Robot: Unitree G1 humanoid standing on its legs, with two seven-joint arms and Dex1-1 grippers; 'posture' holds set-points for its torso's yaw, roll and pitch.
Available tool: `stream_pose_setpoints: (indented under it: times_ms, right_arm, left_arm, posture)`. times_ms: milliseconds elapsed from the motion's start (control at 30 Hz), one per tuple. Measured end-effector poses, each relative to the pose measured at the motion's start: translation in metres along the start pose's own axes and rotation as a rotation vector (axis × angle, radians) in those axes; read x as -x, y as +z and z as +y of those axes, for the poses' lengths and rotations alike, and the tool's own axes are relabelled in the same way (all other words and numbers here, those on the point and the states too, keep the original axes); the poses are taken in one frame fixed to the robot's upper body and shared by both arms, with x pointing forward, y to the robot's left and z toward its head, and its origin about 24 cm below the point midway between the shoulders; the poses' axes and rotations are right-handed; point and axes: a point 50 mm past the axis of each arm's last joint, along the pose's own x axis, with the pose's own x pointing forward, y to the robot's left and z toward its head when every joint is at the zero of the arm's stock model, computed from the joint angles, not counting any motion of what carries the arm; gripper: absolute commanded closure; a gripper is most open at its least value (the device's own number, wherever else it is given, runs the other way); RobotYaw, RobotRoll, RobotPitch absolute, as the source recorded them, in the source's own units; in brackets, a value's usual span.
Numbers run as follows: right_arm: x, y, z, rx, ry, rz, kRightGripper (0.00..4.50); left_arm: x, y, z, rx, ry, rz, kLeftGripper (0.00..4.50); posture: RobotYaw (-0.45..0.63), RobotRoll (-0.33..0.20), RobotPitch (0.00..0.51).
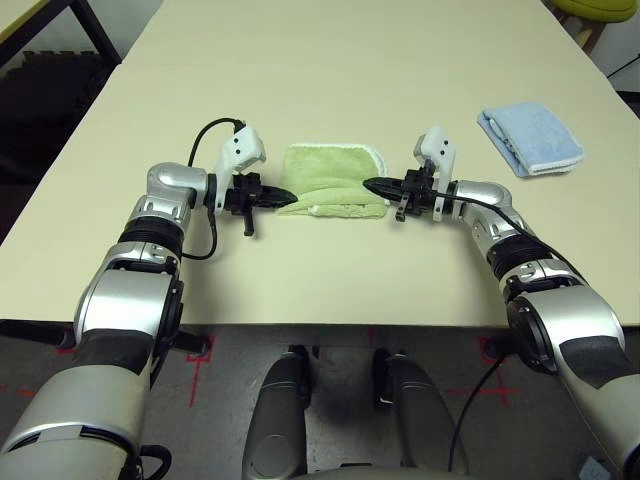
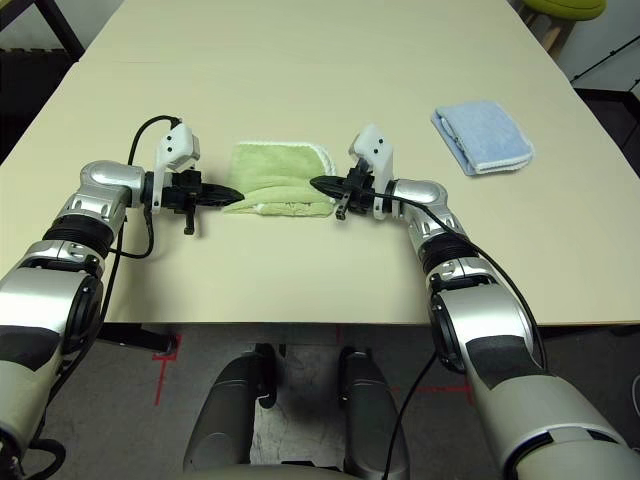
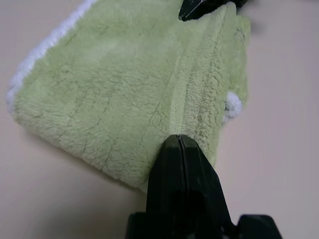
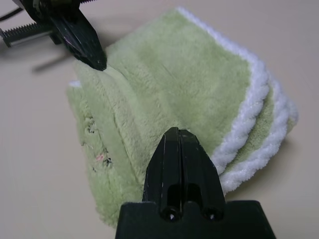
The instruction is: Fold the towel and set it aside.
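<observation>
The towel [image 1: 333, 178], light green with white stitched edging, lies folded in several layers at the middle of the table. My left gripper [image 1: 288, 197] is shut, its tip touching the towel's left end [image 3: 149, 99]. My right gripper [image 1: 368, 184] is shut too, and its tip rests on the towel's right end [image 4: 189, 84]. A crease runs across the top layer from one tip to the other. The left wrist view has the left gripper [image 3: 178, 139] pressed flat together with no cloth between its fingers. The right gripper [image 4: 173, 132] looks the same in the right wrist view.
A smaller light blue folded cloth [image 1: 530, 140] lies to the right of the towel, further back. The beige table [image 1: 330, 280] has bare room in front of, behind and left of the towel. Its front edge runs close to my body.
</observation>
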Motion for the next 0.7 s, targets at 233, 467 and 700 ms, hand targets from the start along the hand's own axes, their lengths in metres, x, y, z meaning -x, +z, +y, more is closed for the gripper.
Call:
stream_pose_setpoints:
  times_ms: [233,467,700]
  right_arm:
    - [-0.009,0.041,-0.013,-0.026,-0.074,-0.189,4.50]
    - [-0.030,0.034,-0.007,-0.037,-0.174,-0.157,4.50]
    - [-0.045,0.014,-0.001,-0.082,-0.293,-0.061,4.50]
  left_arm:
    - [-0.009,0.051,0.012,0.090,0.024,-0.305,4.44]
    - [-0.023,0.041,0.020,0.120,0.246,-0.222,4.44]
    - [-0.030,0.007,0.019,0.179,0.398,-0.054,4.44]
  posture:
    - [0.01,0.000,0.211]
    - [0.00,0.000,0.215]
    - [0.00,0.000,0.216]
